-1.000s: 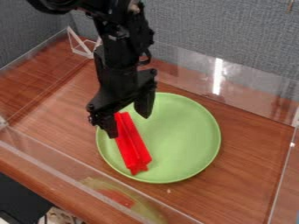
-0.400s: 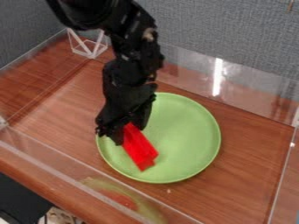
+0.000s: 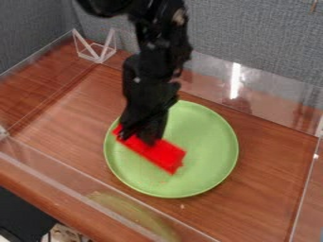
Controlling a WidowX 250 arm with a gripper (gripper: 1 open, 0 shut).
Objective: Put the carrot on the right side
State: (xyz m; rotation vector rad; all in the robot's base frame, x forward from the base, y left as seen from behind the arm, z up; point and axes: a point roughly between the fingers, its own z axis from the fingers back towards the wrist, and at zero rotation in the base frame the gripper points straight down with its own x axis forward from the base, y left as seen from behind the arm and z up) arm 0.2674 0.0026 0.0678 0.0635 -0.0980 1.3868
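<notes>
The carrot (image 3: 159, 152), a bright red blocky bar, is held over the left half of the round lime-green plate (image 3: 209, 137), running from upper left to lower right. My gripper (image 3: 136, 129) points straight down at the bar's upper-left end. Its black fingers stand close together around that end, shut on the carrot. The bar's gripped end is partly hidden behind the fingers.
The plate rests on a brown wooden tabletop (image 3: 63, 95) enclosed by clear acrylic walls (image 3: 240, 80). A small white wire stand (image 3: 91, 45) sits at the back left. A transparent front wall runs along the near edge.
The gripper shifted right and came down over the bar's end, closing on it. The red bar has swung round and now points toward the lower right.
</notes>
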